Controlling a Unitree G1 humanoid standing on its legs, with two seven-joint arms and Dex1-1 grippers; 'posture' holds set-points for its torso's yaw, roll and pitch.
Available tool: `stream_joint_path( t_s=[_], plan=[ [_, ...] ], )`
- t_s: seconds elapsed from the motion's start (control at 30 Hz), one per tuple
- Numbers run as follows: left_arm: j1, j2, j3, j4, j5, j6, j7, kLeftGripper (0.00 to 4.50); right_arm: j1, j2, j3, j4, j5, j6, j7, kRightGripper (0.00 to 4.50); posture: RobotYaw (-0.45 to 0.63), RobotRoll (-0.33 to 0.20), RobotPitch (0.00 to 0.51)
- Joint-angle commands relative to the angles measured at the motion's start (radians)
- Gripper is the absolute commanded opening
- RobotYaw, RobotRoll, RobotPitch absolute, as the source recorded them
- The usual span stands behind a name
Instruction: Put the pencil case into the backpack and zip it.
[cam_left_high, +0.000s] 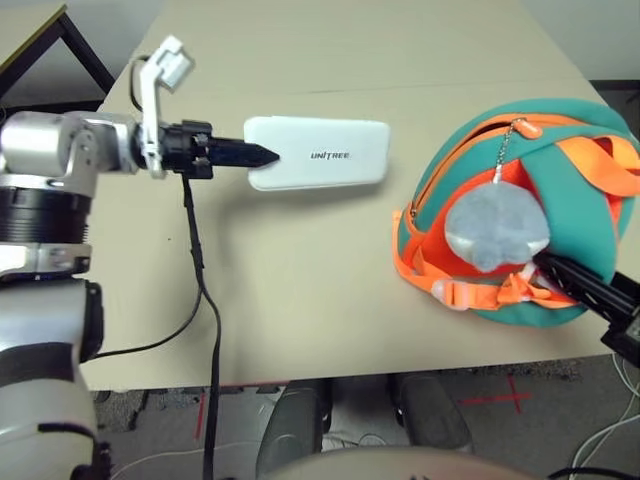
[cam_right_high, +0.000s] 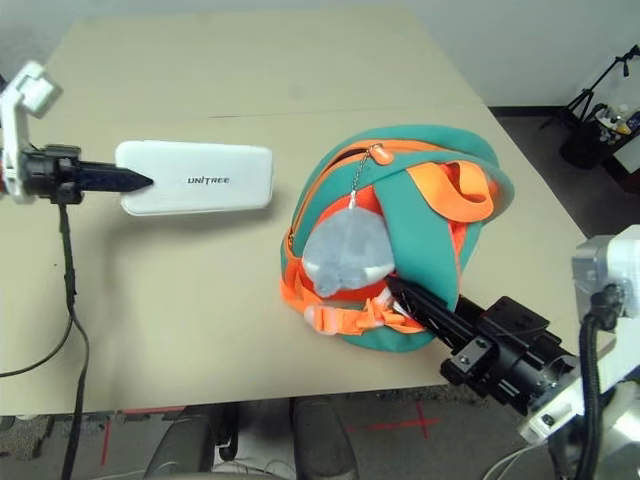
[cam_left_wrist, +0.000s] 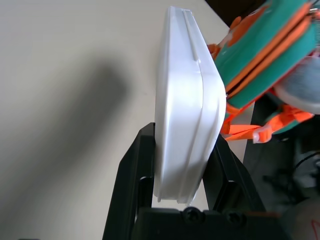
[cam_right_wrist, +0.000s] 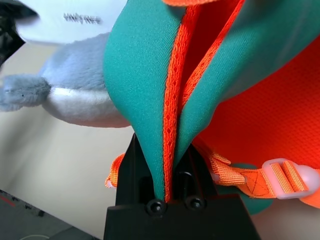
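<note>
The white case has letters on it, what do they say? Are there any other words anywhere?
"UNITREE": dark letters on the flat face of the white pencil case, which the left gripper holds by one end.
The same lettering shows in the right wrist view, blurred there.
No words or numbers can be read on the backpack, its grey plush charm or the table.

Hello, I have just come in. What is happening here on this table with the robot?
The robot is packing a pencil case into a backpack. Its left gripper is shut on one end of the white case, held flat above the table, beside the backpack. Its right gripper is shut on the teal and orange edge of the backpack, near the straps. A grey plush charm hangs on the front. The case is not yet inside.
</note>
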Motion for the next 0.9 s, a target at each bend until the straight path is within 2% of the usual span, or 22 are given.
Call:
stream_joint_path(
  t_s=[0.03, 0.27, 0.53, 0.9],
  plan=[
    [-0.038, 0.007, 0.018, -0.063, -0.031, 0.01, -0.032, 1.38, -0.001, 0.003, 0.065, -0.017, -0.057, -0.041, 0.018, 0.23, -0.22, 0.0, 0.154],
    [-0.073, -0.018, -0.012, -0.097, -0.036, 0.007, -0.068, 1.38, -0.009, -0.009, 0.139, -0.017, -0.109, -0.098, 0.005, 0.23, -0.23, 0.0, 0.149],
    [-0.111, -0.047, -0.045, -0.07, -0.01, -0.025, -0.102, 1.38, 0.0, -0.011, 0.162, -0.017, -0.148, -0.134, -0.006, 0.23, -0.25, 0.0, 0.146],
    [-0.164, -0.021, -0.058, -0.034, 0.03, -0.044, -0.142, 1.38, -0.002, -0.011, 0.191, -0.017, -0.169, -0.154, -0.021, 0.23, -0.24, 0.0, 0.153]
  ],
)
